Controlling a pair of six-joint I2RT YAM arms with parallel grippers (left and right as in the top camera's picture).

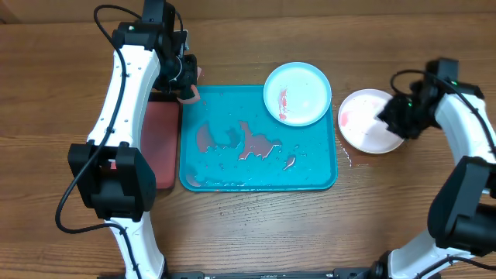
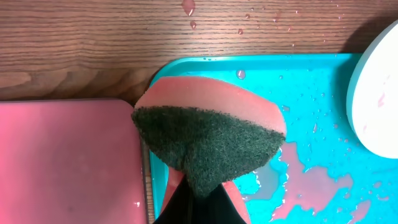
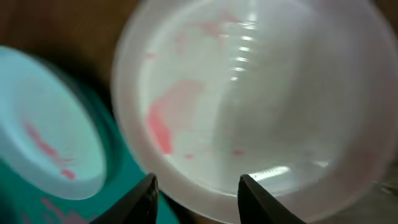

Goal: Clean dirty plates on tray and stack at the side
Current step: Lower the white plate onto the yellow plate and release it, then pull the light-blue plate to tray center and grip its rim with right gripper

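The turquoise tray point(image 1: 318, 174) lies mid-table, wet with pinkish puddles. A light blue plate point(image 1: 297, 94) smeared with red rests on its far right corner. Right of the tray, a white plate point(image 1: 360, 120) with pink smears sits on the table. My right gripper point(image 1: 391, 115) is at its right rim. In the right wrist view the gripper point(image 3: 198, 186) is open, its fingers point(image 3: 144, 193) astride the white plate's point(image 3: 261, 93) near rim. My left gripper point(image 1: 188, 91) hovers over the tray's far left corner, shut on a pink sponge point(image 2: 208, 146) with a dark green pad.
A dark red tray point(image 1: 161, 143) lies against the turquoise tray's left side, below the left arm. Water drops dot the wood behind the tray point(image 2: 311, 87) and between the tray and the white plate.
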